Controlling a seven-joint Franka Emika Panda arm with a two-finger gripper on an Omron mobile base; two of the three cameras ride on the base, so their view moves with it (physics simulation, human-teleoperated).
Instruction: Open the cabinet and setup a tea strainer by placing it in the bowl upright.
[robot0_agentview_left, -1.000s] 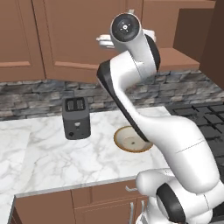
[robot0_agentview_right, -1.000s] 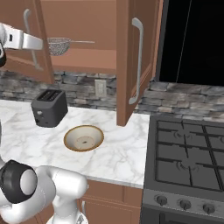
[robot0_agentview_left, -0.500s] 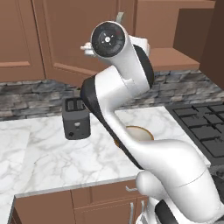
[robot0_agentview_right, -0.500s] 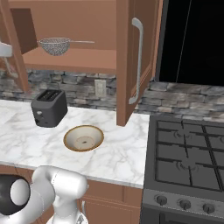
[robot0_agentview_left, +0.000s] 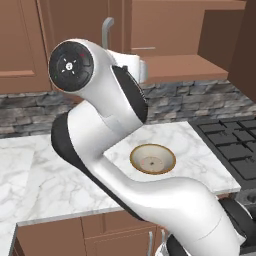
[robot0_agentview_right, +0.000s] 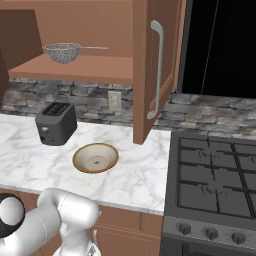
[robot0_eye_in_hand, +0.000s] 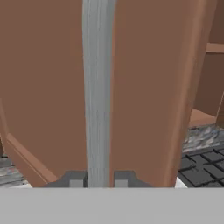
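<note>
Jaws (robot0_eye_in_hand: 99, 179) closed on the long vertical silver bar handle (robot0_eye_in_hand: 98, 87) of the brown wooden wall cabinet (robot0_agentview_right: 150, 65); we see both dark tips flanking the bar in the hand view. Right door stands swung open. Small silver mesh tea strainer (robot0_agentview_right: 63, 52) with its thin straight handle sits on the cabinet's inner shelf (robot0_agentview_right: 85, 67), near the shelf's left end. Round beige bowl with brown rim (robot0_agentview_right: 95, 158) rests on the marble worktop (robot0_agentview_right: 135, 175) towards its front edge, just right of the dark grey two-slot toaster (robot0_agentview_right: 55, 123). We see the black stove (robot0_agentview_right: 215, 185) at the worktop's right edge.
</note>
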